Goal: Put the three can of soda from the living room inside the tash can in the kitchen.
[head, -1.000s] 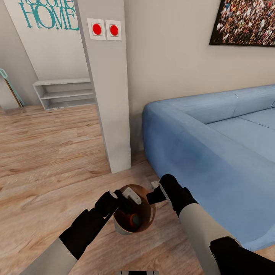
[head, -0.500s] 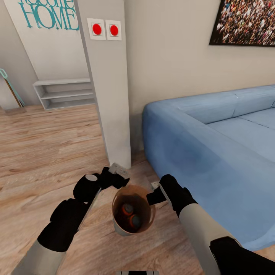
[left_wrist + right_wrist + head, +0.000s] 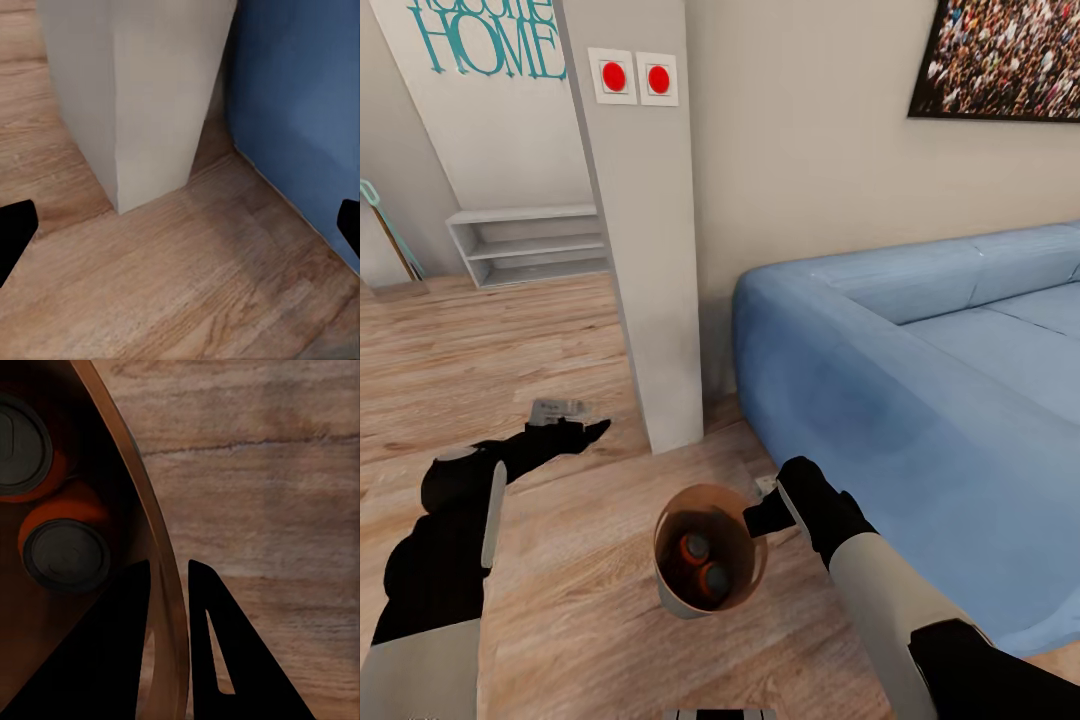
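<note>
The copper-brown tash can (image 3: 732,588) hangs just above the wooden floor, and my right gripper (image 3: 762,502) is shut on its rim. In the right wrist view the gripper (image 3: 169,585) has one finger inside the wall (image 3: 142,502) and one outside. Two orange cans of soda (image 3: 693,548) (image 3: 713,578) stand inside, silvery tops up, also seen as can (image 3: 21,450) and can (image 3: 67,551). The blue can is hidden. My left gripper (image 3: 575,420) is open and holds nothing, out to the left of the tash can. Its fingertips (image 3: 15,232) stand wide apart in the left wrist view.
A white pillar (image 3: 650,250) with two red switches stands just beyond the tash can. The blue sofa (image 3: 920,380) fills the right side, close to my right arm. A low white shelf (image 3: 525,245) sits against the far left wall, across open wooden floor (image 3: 480,340).
My left gripper has come up out of the tash can and swung well away to the left. A second orange can now shows inside. The right gripper and tash can have held still.
</note>
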Motion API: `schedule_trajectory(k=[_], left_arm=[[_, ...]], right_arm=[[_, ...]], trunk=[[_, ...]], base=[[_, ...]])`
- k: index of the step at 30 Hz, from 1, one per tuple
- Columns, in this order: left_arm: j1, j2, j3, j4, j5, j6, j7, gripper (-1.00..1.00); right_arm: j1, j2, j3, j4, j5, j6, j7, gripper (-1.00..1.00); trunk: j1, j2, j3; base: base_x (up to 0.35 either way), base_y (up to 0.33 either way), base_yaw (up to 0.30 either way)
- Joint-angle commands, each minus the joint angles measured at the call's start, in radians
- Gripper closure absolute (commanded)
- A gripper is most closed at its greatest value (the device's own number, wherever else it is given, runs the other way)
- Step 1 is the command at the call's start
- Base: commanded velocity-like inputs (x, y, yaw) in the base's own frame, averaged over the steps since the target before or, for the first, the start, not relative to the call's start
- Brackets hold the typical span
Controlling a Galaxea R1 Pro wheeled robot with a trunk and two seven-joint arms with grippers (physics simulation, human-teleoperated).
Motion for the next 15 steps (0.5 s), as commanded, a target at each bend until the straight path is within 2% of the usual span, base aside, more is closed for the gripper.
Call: schedule_trajectory(k=[1,2,3,4,5,6,7,9,15], left_arm=[[0.003,0.0,0.018,0.015,-0.001,-0.036,-0.003,-1.0],[0.01,0.0,0.032,0.035,-0.003,-0.078,-0.005,-1.0],[0.04,0.0,0.052,0.091,-0.006,-0.166,-0.006,-1.0],[0.06,0.0,0.06,0.127,-0.007,-0.213,-0.005,-1.0],[0.1,0.0,0.071,0.212,-0.007,-0.312,-0.004,-1.0],[0.102,-0.002,0.064,0.21,-0.004,-0.315,0.002,-1.0],[0.107,-0.002,0.059,0.215,-0.003,-0.32,-0.001,-1.0],[0.108,-0.002,0.051,0.226,-0.003,-0.331,-0.006,-1.0],[0.108,-0.002,0.051,0.259,-0.003,-0.364,-0.006,-1.0]], right_arm=[[0.0,0.0,-0.001,-0.001,-0.034,0.005,0.004,1.0],[0.0,0.0,-0.001,-0.001,-0.033,0.005,0.004,1.0],[0.0,0.0,-0.001,-0.002,-0.032,0.005,0.004,1.0],[0.0,0.0,-0.001,-0.002,-0.032,0.005,0.003,1.0],[0.0,0.0,-0.001,-0.002,-0.031,0.005,0.002,1.0],[0.006,-0.006,0.006,-0.008,-0.006,-0.006,0.006,1.0],[0.012,-0.011,0.012,-0.014,-0.005,-0.005,0.01,1.0],[0.024,-0.023,0.026,-0.024,0.022,-0.002,0.017,1.0],[0.061,-0.058,0.037,-0.053,0.181,-0.002,0.037,1.0]], trunk=[[0.0,0.0,0.0],[0.0,0.0,0.0],[0.0,0.0,0.0],[0.0,0.0,0.0],[0.0,0.0,0.0],[0.0,0.0,0.0],[0.0,0.0,0.0],[0.0,0.0,0.0],[0.0,0.0,0.0]], base=[[0.0,0.0,0.0],[0.0,0.0,0.0],[0.0,0.0,0.0],[0.0,0.0,0.0],[0.0,0.0,0.0],[0.0,0.0,0.0],[0.0,0.0,0.0],[0.0,0.0,0.0],[0.0,0.0,0.0]])
